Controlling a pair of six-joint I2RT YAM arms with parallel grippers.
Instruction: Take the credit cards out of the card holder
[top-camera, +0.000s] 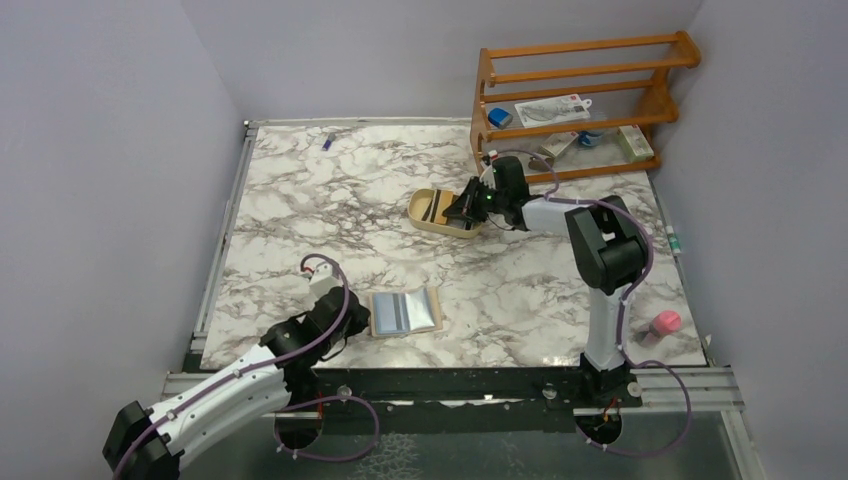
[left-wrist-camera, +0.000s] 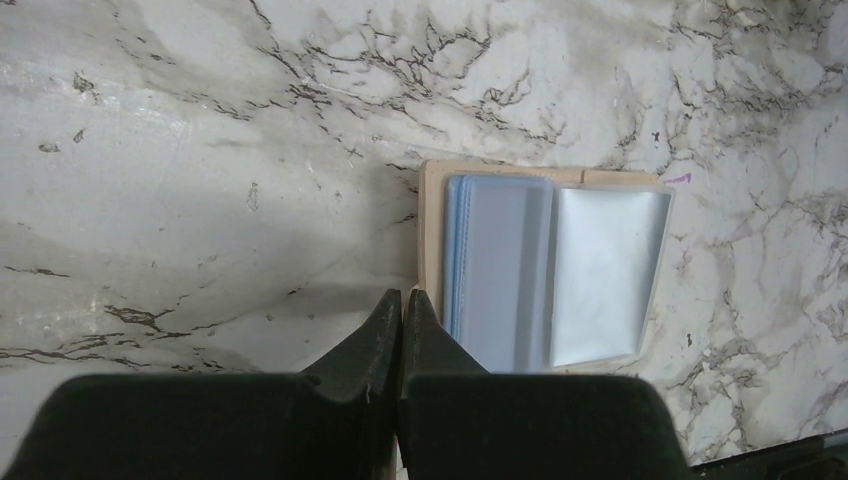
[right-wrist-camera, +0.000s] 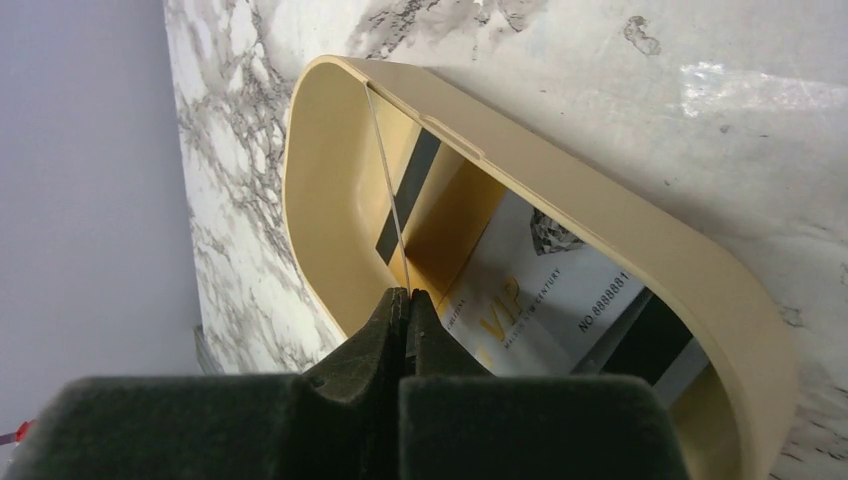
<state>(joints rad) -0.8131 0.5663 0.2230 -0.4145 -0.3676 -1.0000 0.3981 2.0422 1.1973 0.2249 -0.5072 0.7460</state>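
The card holder (top-camera: 405, 312) lies open and flat on the marble, its tan edge (left-wrist-camera: 431, 230) framing pale blue sleeves with no credit cards visible in them. My left gripper (left-wrist-camera: 403, 300) is shut on the holder's left edge. My right gripper (right-wrist-camera: 402, 297) is shut on a thin credit card (right-wrist-camera: 386, 185) seen edge-on, held over the oval tan tray (right-wrist-camera: 600, 215). A white card printed VIP (right-wrist-camera: 545, 285) lies inside the tray. From above, the right gripper (top-camera: 460, 210) hangs over the tray (top-camera: 425, 217).
A wooden rack (top-camera: 585, 100) holding small items stands at the back right, just behind the tray. A pink object (top-camera: 665, 323) sits near the right front corner. A small blue item (top-camera: 327, 141) lies at the back edge.
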